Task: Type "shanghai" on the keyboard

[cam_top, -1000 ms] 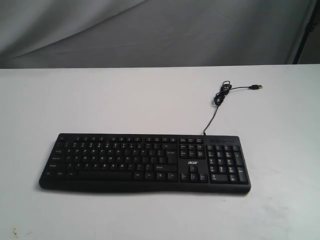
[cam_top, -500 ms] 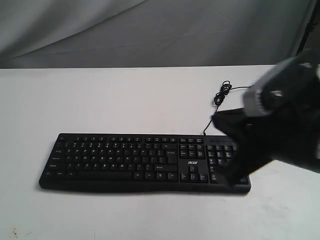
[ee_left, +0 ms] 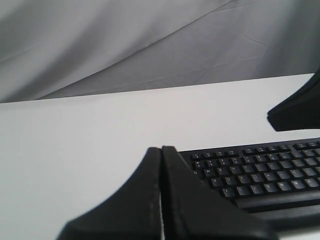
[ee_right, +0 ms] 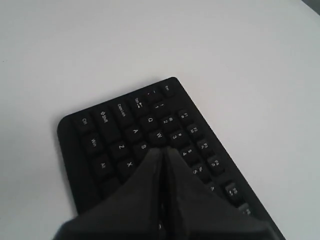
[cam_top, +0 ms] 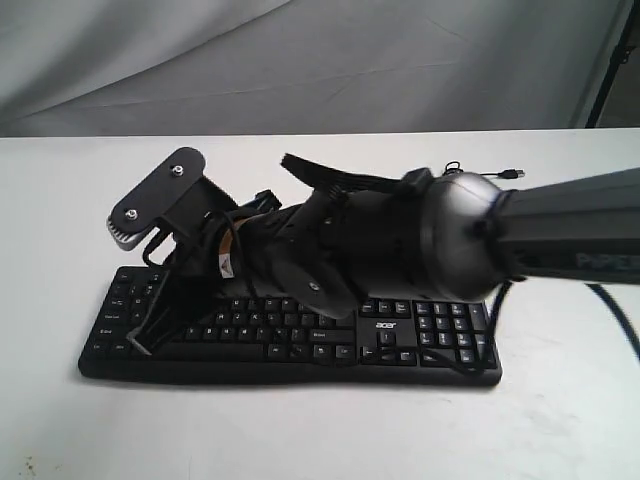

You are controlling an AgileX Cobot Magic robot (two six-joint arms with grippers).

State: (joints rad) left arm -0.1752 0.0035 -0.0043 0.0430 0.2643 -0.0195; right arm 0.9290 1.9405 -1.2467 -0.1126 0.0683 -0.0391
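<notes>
The black keyboard (cam_top: 440, 338) lies on the white table, and my right arm covers most of its middle. My right gripper (cam_top: 142, 343) reaches across to the keyboard's left end. In the right wrist view the gripper (ee_right: 162, 150) is shut and empty, its tips well above the keyboard (ee_right: 107, 137) near the S and W keys; no key is touched. My left gripper (ee_left: 161, 148) is shut and empty, held off the left end of the keyboard (ee_left: 260, 172). It does not show in the exterior view.
The white table (cam_top: 60, 200) runs back to a grey cloth backdrop (cam_top: 300, 60). The USB plug (cam_top: 512, 174) of the keyboard's cable lies behind the right arm. A dark part of the right arm (ee_left: 296, 112) shows in the left wrist view.
At first no arm was in view. The right arm has swept in from the right and across the keyboard to its left end.
</notes>
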